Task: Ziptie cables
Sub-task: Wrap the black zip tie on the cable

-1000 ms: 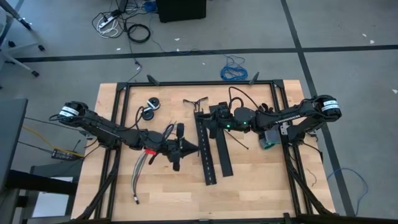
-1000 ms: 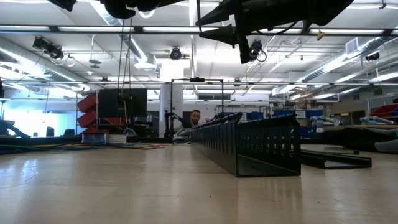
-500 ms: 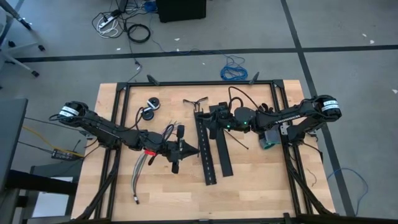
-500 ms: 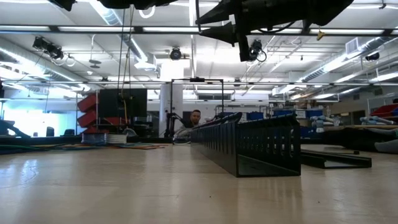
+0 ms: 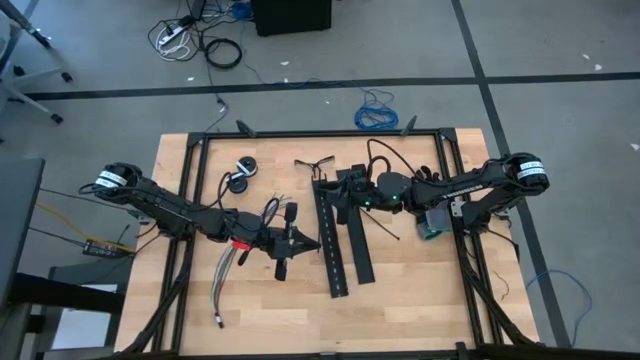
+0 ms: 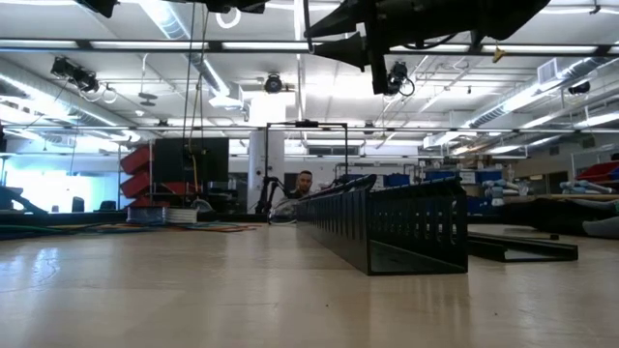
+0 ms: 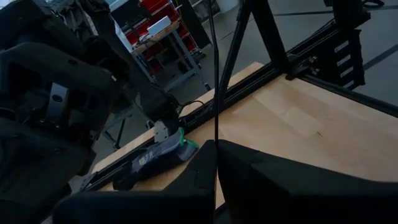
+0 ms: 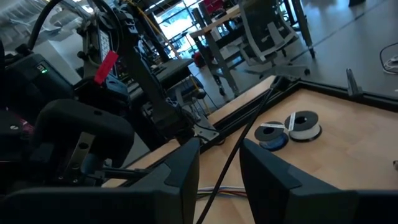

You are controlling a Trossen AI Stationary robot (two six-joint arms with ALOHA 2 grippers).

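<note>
My left gripper (image 7: 216,163) is shut, its two dark fingers (image 7: 186,177) pinched together on a thin black ziptie (image 7: 213,74) that rises straight up from between them. Seen from above, that gripper (image 5: 312,242) hangs over the middle of the wooden table (image 5: 420,290), pointing toward three o'clock, its tip just beside the nearer of the two black strips (image 5: 331,245).

My right gripper (image 8: 219,163) stands part open, with a dark strand (image 8: 239,146) running up through the gap; I think it is another ziptie, but from this close I cannot tell whether the fingers actually bear on it. In the high view this gripper (image 5: 337,192) sits at about twelve o'clock from the left one, over the far ends of the strips, pointing toward nine o'clock.

The cables (image 5: 224,272) lie on the table at about eight o'clock from my left gripper, under the left arm, a pale bundle running toward six o'clock with its wires splaying near the arm's red mark.

Farther out, two small tape rolls (image 5: 241,173) rest toward eleven o'clock, touching each other; the right wrist view shows them (image 8: 289,129) too. A blue coiled cable (image 5: 376,112) lies on the floor beyond the table's far edge.

In the low view the perforated strip (image 6: 387,227) stands as a black wall across the table, and a person (image 6: 305,182) shows far behind it.
</note>
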